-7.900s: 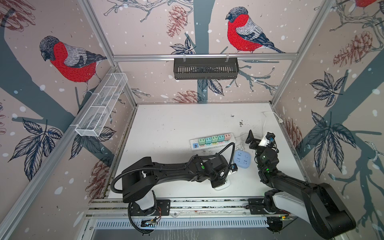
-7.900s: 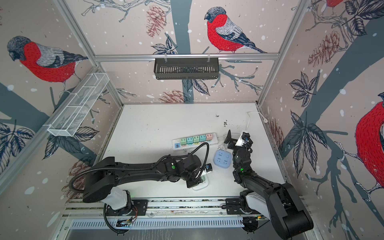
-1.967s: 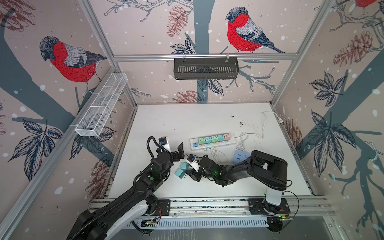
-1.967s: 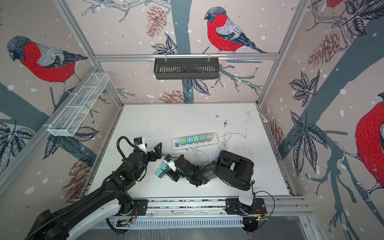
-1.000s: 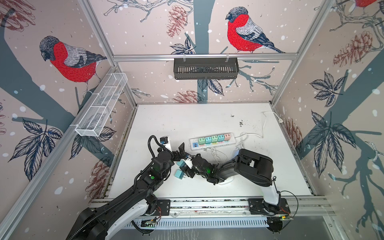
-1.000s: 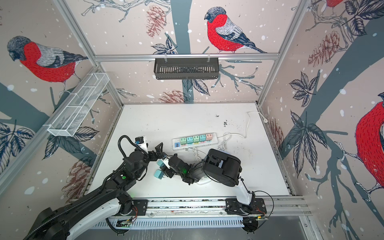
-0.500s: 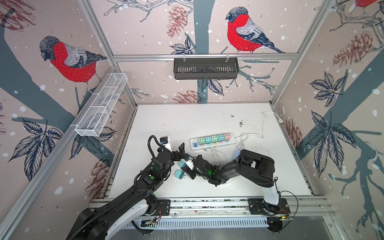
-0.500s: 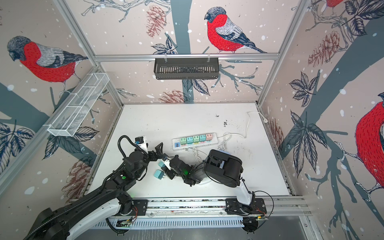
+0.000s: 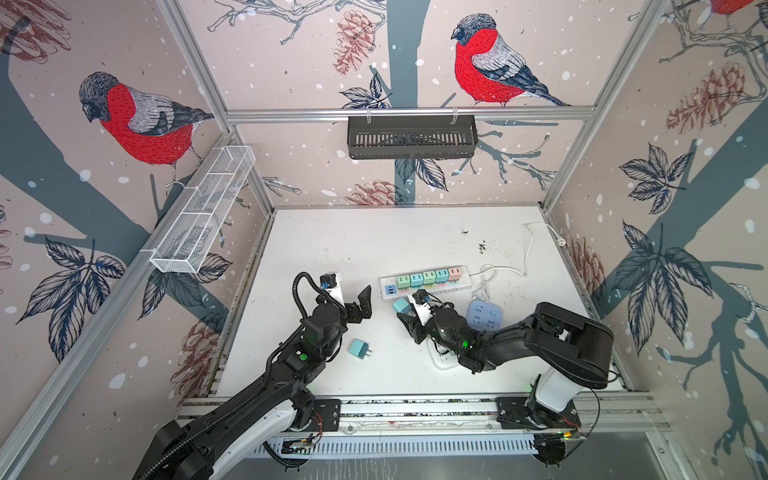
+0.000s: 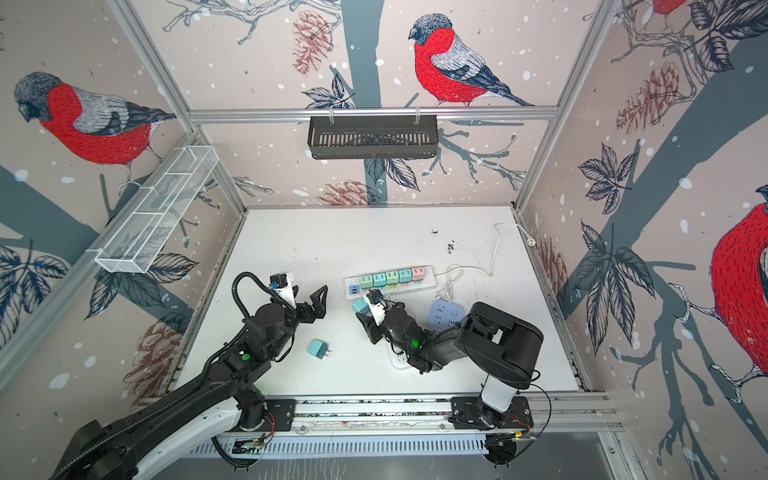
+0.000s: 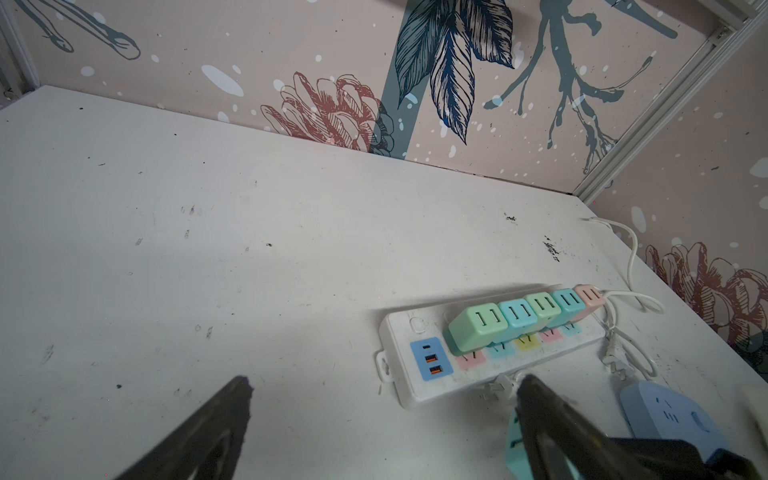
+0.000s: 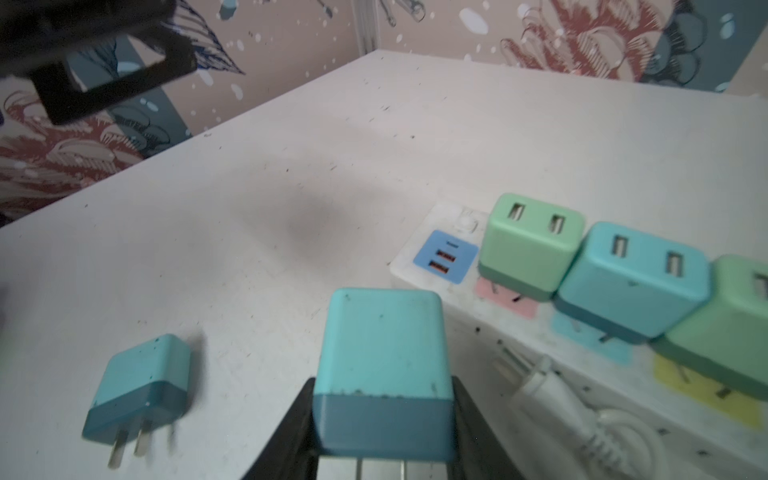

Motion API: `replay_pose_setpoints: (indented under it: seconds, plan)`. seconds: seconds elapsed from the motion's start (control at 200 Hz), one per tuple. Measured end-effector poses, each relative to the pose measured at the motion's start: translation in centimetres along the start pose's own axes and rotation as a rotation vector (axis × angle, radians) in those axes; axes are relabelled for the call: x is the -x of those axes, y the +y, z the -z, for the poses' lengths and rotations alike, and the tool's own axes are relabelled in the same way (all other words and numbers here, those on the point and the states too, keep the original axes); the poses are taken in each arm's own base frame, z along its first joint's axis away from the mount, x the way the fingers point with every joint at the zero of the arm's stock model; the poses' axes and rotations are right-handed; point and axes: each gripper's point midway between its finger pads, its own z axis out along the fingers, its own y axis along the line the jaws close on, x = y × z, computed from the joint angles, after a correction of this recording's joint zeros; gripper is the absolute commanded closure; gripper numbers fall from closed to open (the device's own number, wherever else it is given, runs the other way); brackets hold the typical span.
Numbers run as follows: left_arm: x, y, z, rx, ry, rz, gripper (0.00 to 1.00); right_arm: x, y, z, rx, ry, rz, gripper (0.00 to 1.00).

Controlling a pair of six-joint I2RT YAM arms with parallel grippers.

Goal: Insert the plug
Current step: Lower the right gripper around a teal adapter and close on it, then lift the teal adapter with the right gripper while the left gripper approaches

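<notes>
I see the right gripper [image 9: 409, 316] clamped on the plug [image 12: 384, 374] just short of the strip's [image 9: 457, 284] USB end, its 2 prongs apparently facing back at the wrist, away from the sockets; left gripper [image 9: 360, 305] gapes empty, farther off.

walls: bird-and-pinecone wallpaper [image 9: 137, 120] | frame: aluminium bars [image 9: 291, 113] | back rail: black basket [image 9: 411, 139] | left wall: white wire basket [image 9: 203, 212] | table [image 9: 374, 241]: white, scuffed, dark specks
</notes>
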Motion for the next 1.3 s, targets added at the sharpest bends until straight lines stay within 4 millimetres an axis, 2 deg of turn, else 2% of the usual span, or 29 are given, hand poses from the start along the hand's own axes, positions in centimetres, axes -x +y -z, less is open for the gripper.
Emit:
replay_pose_setpoints:
  seconds: [0.125, 0.225, 0.295, 0.385, 0.465, 0.62, 0.725, 0.836, 0.921, 1.051, 1.181, 1.301]
  plan:
    - [-0.2, -0.7, 0.1, -0.039, 0.012, -0.01, 0.02, 3.5, -1.5, 0.0, -0.065, -0.129, -0.025, 0.88]
    - [-0.1, -1.1, 0.2, -0.067, 0.015, -0.022, 0.05, 7.3, -0.8, 0.3, -0.06, -0.231, -0.008, 0.93]
    - [0.0, -1.7, 0.3, -0.097, 0.012, -0.023, 0.07, 10.2, -0.9, 1.4, -0.078, -0.313, 0.014, 0.94]
    - [0.4, -2.5, 0.5, -0.141, 0.001, -0.029, 0.09, 12.2, -1.7, 3.6, -0.125, -0.38, 0.042, 0.94]
    - [0.6, -3.1, 0.7, -0.178, -0.003, -0.033, 0.1, 12.7, -2.6, 6.2, -0.162, -0.416, 0.066, 0.94]
    - [0.3, -4.8, 1.1, -0.269, 0.011, -0.067, 0.15, 12.4, -4.2, 10.5, -0.215, -0.46, 0.132, 0.98]
    - [0.1, -6.3, 1.5, -0.347, 0.015, -0.103, 0.18, 13.8, -5.9, 12.5, -0.27, -0.517, 0.132, 0.99]
    - [-0.1, -8.3, 2.2, -0.439, 0.018, -0.144, 0.2, 14.6, -5.8, 13.1, -0.239, -0.532, 0.175, 0.99]
    - [-0.4, -9.8, 2.8, -0.507, 0.023, -0.18, 0.22, 14.5, -5.5, 13.3, -0.218, -0.527, 0.204, 0.99]
    - [-0.8, -12.0, 3.6, -0.609, 0.033, -0.223, 0.24, 13.7, -6.0, 14.6, -0.235, -0.537, 0.229, 0.99]
    - [-1.2, -12.9, 4.0, -0.665, 0.047, -0.248, 0.25, 14.3, -6.2, 15.5, -0.253, -0.561, 0.274, 1.0]
    - [-1.2, -13.8, 4.6, -0.72, 0.045, -0.265, 0.26, 13.9, -6.2, 15.1, -0.26, -0.527, 0.338, 1.0]
